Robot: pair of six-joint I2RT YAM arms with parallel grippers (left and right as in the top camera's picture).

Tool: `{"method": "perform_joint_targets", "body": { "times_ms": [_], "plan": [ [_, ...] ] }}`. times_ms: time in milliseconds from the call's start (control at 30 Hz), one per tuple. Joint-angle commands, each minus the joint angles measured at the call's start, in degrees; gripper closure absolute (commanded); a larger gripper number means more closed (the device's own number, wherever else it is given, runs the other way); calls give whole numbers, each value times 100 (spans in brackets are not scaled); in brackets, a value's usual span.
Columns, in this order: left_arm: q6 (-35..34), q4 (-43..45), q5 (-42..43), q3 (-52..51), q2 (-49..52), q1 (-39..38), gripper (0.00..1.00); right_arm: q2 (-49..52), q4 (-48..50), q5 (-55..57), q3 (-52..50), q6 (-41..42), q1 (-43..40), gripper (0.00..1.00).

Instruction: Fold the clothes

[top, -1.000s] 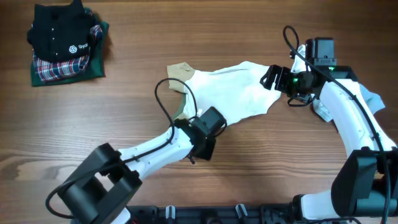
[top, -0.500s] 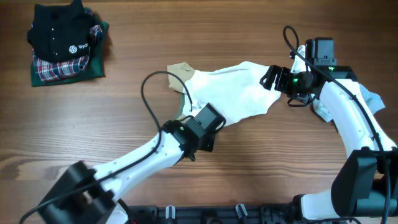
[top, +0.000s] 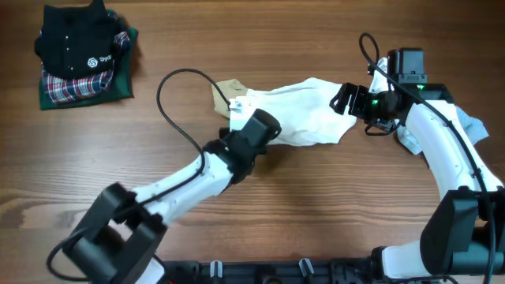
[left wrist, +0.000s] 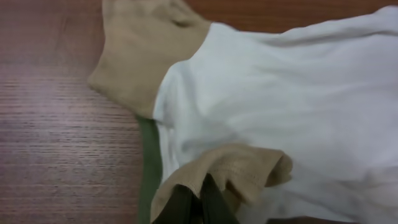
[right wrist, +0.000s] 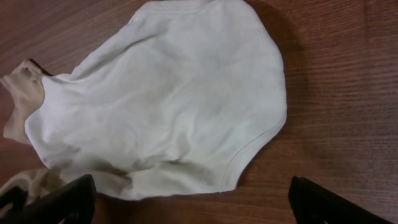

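Two dark fingers [left wrist: 181,208] of the left gripper [left wrist: 200,198] are pressing tight together on one tan sleeve cuff [left wrist: 239,171], which is bunching up between them and lifting over the white body of the shirt [left wrist: 280,106]. Just beyond that pinch, a second tan sleeve [left wrist: 140,56] is lying flat on the wood, and one narrow green strip [left wrist: 148,162] is showing along the shirt's edge beside it.

From overhead, the left gripper [top: 239,114] is sitting over the sleeve end of the one shirt [top: 304,114], which is stretching across the middle of the table [top: 355,197] towards the other arm. One black cable [top: 170,87] is looping up from the left arm.

At the other end, the right gripper [top: 341,99] is hovering over the shirt's rounded hem. Its own camera is showing the two fingers [right wrist: 59,202] spread wide to either corner of the view, nothing between them, with the shirt [right wrist: 168,106] lying beneath and its curved hem resting on bare wood. So the right gripper [right wrist: 191,190] is gaping and gripping nothing.

Further out, one stack of folded clothes [top: 83,55] is sitting at the far left corner of the table, well apart from the shirt. I am counting three pieces in it: one black garment [top: 79,43] with a small white logo on top, one plaid piece [top: 75,83] under it, and one green piece [top: 118,87] at the bottom. One pale blue cloth [top: 476,126] is peeking out at the right edge, partly hidden behind the right arm.
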Motion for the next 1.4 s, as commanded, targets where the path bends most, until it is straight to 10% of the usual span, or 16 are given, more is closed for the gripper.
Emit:
{"method": "perform_joint_targets", "body": {
  "times_ms": [0,233,567,1033,1367],
  "plan": [
    [-59,42,-175,50,214,101,96,4,9,74,-107,70,-2,1],
    [-61,44,-175,50,214,101,96,15,1058,-160,-1469,953,4,35],
    [-142,22,-173,50,214,101,96,15,2299,332,-2356,2651,815,33],
    [-140,-162,-177,50,214,101,96,15,2750,1163,-2358,2691,813,96],
    [-271,-1005,-177,50,-136,68,96,-841,1604,1047,-2358,2632,809,96]
  ]
}}
